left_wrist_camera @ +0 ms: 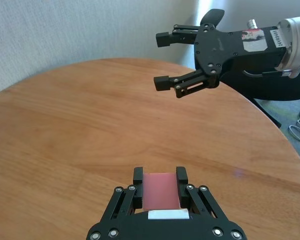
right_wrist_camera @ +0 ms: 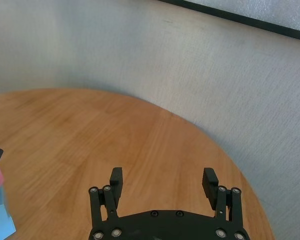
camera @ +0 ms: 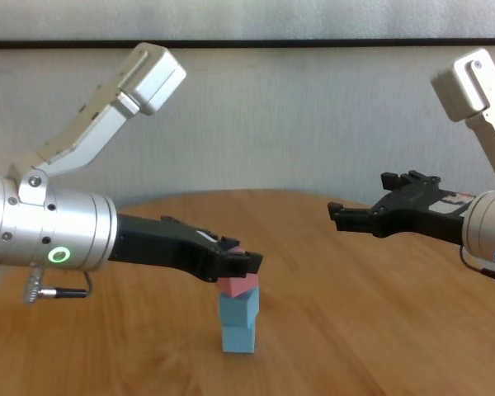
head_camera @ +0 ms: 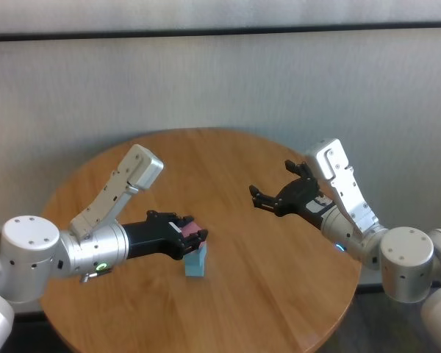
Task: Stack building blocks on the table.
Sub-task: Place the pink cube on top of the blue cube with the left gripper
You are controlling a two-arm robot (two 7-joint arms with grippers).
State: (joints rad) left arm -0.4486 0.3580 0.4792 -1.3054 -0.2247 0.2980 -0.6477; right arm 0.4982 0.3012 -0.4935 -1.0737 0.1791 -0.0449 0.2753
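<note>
1. The left pincer [camera: 246,266] is pinching the pink cube [camera: 238,285] between its fingertips. That cube sits on top of two light blue cubes [camera: 238,321], which stand stacked on the tabletop [camera: 379,330] directly beneath the pincer.
2. In the chest view the pink cube appears to touch the upper blue cube, slightly offset to one side; whether it rests fully flat I cannot tell.
3. Risk on release: if the fingers spread unevenly, or one pad drags on the cube's side, the pink cube could slide off the narrow top face and fall.
4. Risk on retreat: pulling back low could catch the pink cube and topple the whole column, since nothing braces the blue cubes.
5. Pressing down before letting go could skew the two lower cubes.
6. The right pincer [head_camera: 273,198] hovers spread and empty, well apart from the left pincer, and is no threat where it is.
</note>
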